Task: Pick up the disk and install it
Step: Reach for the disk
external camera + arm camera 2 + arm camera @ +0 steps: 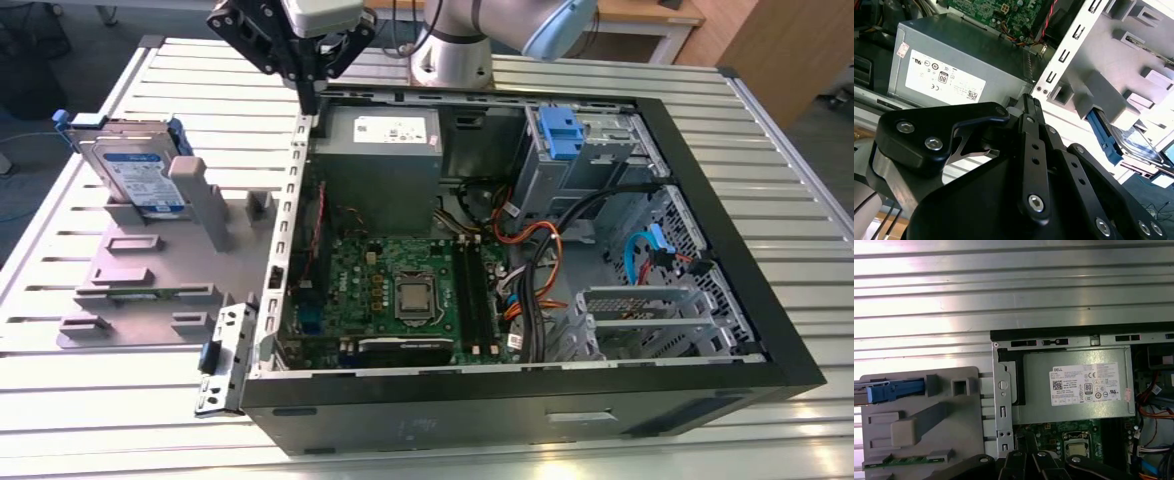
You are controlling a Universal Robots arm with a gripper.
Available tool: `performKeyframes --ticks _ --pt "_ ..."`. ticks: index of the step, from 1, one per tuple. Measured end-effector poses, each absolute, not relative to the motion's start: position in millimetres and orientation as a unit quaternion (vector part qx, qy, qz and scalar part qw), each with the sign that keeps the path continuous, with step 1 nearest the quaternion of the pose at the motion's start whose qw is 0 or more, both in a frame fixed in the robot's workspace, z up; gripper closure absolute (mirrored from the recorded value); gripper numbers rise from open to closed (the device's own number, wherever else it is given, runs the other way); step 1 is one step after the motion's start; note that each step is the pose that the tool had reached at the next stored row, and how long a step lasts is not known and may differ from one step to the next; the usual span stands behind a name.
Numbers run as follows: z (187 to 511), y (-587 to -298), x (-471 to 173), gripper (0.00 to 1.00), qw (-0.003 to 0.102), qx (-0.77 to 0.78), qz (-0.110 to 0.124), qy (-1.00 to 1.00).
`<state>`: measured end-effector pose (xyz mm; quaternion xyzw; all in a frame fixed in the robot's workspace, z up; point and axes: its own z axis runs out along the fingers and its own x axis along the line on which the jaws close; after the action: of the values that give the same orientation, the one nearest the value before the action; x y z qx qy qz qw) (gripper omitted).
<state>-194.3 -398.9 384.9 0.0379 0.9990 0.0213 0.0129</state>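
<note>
On the exterior view's left the disk (134,172) is seen upright in a grey holder (147,290); further right the gripper (308,95) is held above the open computer case's (534,415) edge, jaws closed together with nothing gripped; the power supply (380,150) lies just beside.

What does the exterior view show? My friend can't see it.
The robot's closed claw hangs above one corner of an open computer case lying on a slatted metal table. The disk stands upright in a grey holder on the exterior view's left, apart from the claw and not yet installed.
</note>
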Motion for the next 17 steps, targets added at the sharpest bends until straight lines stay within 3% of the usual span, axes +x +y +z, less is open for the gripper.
performKeyframes --ticks 17 --pt "384.5 -398.9 -198.5 0.89 0.013 0.038 0.021 0.999"
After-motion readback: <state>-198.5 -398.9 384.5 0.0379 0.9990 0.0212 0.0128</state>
